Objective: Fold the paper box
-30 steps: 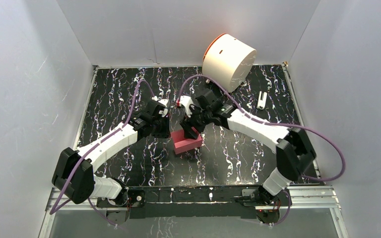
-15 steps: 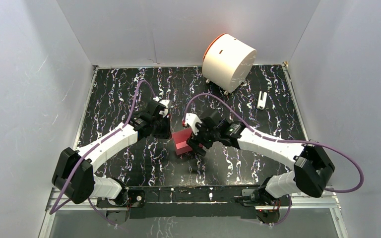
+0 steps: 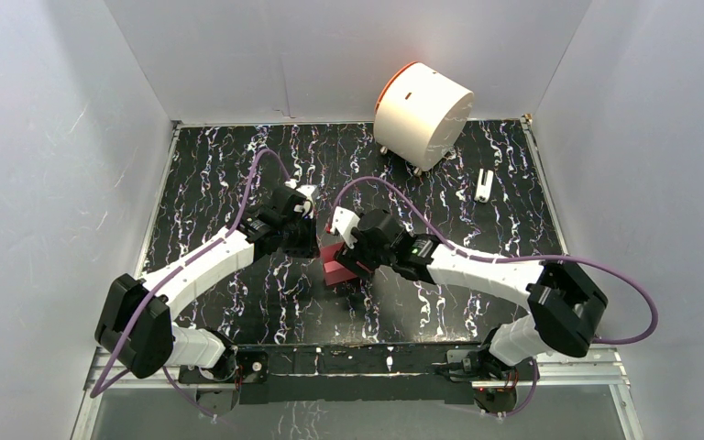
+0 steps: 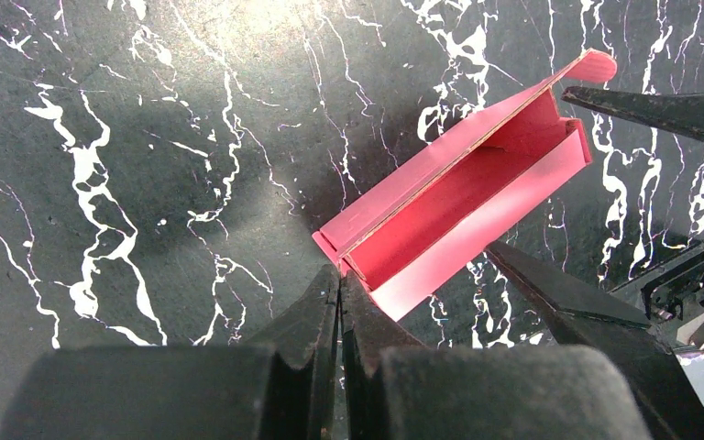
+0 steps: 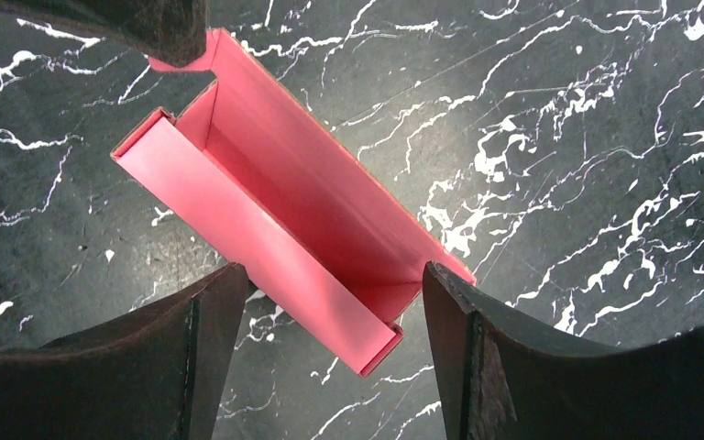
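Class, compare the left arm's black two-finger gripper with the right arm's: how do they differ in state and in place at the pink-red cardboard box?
The left gripper is shut, fingers pressed together; the right gripper stands wide open. The left gripper's tips meet at one end corner of the pink-red cardboard box; the right gripper straddles the opposite end, one finger each side. Both are black and at the same box.
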Motion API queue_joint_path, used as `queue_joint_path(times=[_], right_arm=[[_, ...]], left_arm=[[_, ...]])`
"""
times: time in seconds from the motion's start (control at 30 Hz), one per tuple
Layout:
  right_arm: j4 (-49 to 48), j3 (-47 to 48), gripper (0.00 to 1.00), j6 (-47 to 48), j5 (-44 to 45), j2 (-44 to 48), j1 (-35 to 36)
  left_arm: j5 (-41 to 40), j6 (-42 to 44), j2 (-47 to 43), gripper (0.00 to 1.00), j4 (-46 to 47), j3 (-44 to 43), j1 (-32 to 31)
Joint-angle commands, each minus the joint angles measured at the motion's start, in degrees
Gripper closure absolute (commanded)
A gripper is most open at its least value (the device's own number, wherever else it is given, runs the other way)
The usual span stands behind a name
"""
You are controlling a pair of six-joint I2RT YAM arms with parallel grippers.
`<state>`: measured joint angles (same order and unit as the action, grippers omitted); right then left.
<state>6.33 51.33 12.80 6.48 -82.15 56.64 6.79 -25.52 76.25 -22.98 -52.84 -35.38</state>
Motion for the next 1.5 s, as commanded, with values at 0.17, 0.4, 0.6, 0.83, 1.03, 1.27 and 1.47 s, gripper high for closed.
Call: queue_joint_path(times=[0.17,0.4,0.6,0.83,1.03,1.27,1.47], right_arm=[[-6.64,-0.62,0.18,1.12,2.55,2.51,0.75],[-6.42,-0.39,0.17,2.27,3.08,0.83,0.74],[-0.29,0.93,0.15,2.26,0.96,3.08,0.75],[4.59,-1.41,0.13,2.32,-0.32,7.15,0.75],[-0.59,-4.79,0.14,1.70,2.94,3.98,0.75],[-10.57,-5.00,0.24,0.98,3.95,1.58,0.75],[-14.77,-3.64,0.44,-0.53,4.97,-1.53,0.84]], left_arm=[[1.34,0.73,-2.35,1.00,-0.95,0.63,-0.48],[2.86,0.82,-2.32,1.00,-0.17,0.72,-0.48],[0.62,1.07,-2.52,1.00,-1.46,0.24,-0.48],[0.98,1.17,-1.16,1.00,-1.37,-0.42,-0.48],[1.73,1.04,-1.48,1.00,-1.35,-0.43,-0.48],[3.34,0.73,-1.56,1.00,-1.21,-0.42,-0.74],[3.99,0.82,-1.93,1.00,-1.27,-0.67,-1.09]])
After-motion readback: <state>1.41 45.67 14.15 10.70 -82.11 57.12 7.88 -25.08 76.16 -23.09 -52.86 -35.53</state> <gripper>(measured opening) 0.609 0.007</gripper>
